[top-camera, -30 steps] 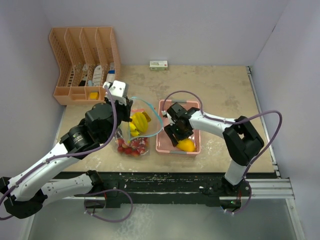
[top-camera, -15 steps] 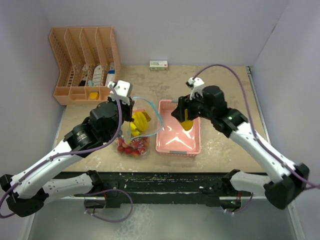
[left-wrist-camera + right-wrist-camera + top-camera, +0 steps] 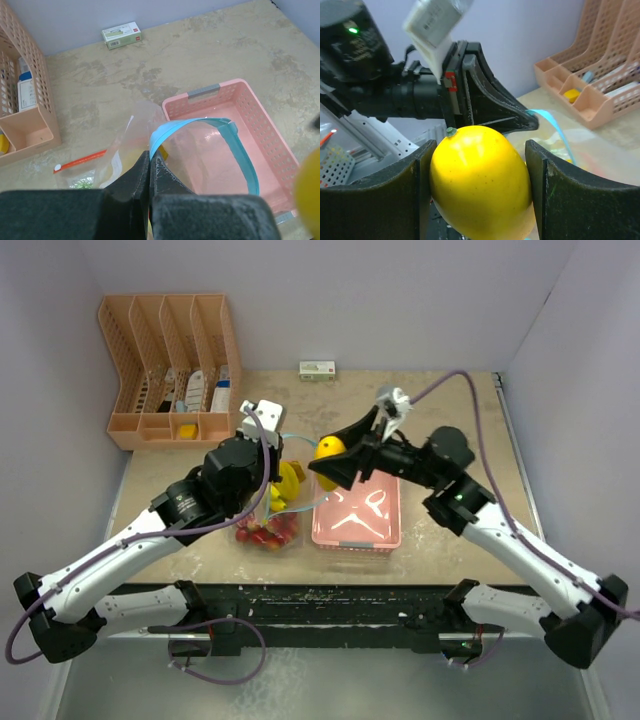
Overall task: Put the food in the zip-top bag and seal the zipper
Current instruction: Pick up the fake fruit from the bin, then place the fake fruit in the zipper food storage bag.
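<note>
My left gripper (image 3: pixel 281 453) (image 3: pixel 149 157) is shut on the blue zipper rim of the clear zip-top bag (image 3: pixel 200 150), holding its mouth open. Yellow bananas (image 3: pixel 288 484) lie inside the bag, and red strawberries (image 3: pixel 265 532) lie in a separate clear bag. My right gripper (image 3: pixel 332 457) (image 3: pixel 480 185) is shut on the yellow-orange mango (image 3: pixel 480 182) (image 3: pixel 329 449) and holds it in the air beside the bag's open mouth, close to the left gripper. The mango's edge shows at the right of the left wrist view (image 3: pixel 307 192).
The pink basket (image 3: pixel 358 510) (image 3: pixel 260 115) lies to the right of the bag with nothing in it. An orange file organiser (image 3: pixel 170 365) stands at the back left. A small green and white box (image 3: pixel 317 370) (image 3: pixel 121 35) lies by the back wall.
My right gripper has lifted the mango out of the pink basket and carried it left and up to the bag's mouth. My left gripper has shifted slightly right with the bag rim.
</note>
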`<state>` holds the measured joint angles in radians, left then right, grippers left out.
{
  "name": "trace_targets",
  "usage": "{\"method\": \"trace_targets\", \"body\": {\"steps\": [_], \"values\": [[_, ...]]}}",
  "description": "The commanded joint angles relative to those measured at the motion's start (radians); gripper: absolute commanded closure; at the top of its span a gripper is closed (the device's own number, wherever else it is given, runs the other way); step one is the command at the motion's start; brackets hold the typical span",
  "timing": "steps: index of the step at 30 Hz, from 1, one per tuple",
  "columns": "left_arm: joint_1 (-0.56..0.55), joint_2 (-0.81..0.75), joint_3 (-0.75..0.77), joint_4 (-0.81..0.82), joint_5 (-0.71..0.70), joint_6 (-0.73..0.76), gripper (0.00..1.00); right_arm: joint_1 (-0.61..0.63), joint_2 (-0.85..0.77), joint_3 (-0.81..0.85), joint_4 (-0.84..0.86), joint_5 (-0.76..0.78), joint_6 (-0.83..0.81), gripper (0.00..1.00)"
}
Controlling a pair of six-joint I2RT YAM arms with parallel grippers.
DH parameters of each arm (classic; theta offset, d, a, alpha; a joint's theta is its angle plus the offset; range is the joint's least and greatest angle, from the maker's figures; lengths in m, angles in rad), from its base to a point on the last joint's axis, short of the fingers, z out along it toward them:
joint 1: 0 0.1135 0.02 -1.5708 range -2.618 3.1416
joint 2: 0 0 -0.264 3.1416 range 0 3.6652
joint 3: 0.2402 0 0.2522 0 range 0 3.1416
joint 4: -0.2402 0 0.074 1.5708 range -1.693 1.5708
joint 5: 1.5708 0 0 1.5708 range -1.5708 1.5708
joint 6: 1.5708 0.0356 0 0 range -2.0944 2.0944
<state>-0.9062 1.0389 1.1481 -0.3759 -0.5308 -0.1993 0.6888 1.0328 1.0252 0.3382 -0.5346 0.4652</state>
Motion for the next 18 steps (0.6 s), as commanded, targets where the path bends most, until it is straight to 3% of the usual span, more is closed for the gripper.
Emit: {"method": "trace_targets", "body": {"steps": [1, 8, 16, 18], "values": [[-0.004, 0.001, 0.05, 0.055, 0.024, -0.009, 1.0, 0.106, 0.089, -0.043, 0.238, 0.148, 0.052, 0.95], [-0.005, -0.014, 0.053, 0.048, 0.034, -0.009, 1.0, 0.195, 0.146, -0.177, 0.442, 0.496, -0.013, 0.94], [-0.005, -0.019, 0.051, 0.055, 0.056, -0.014, 1.0, 0.198, 0.21, -0.19, 0.457, 0.664, -0.088, 0.74], [-0.005, -0.013, 0.05, 0.057, 0.054, -0.013, 1.0, 0.2, 0.221, -0.15, 0.394, 0.67, -0.111, 0.62]]}}
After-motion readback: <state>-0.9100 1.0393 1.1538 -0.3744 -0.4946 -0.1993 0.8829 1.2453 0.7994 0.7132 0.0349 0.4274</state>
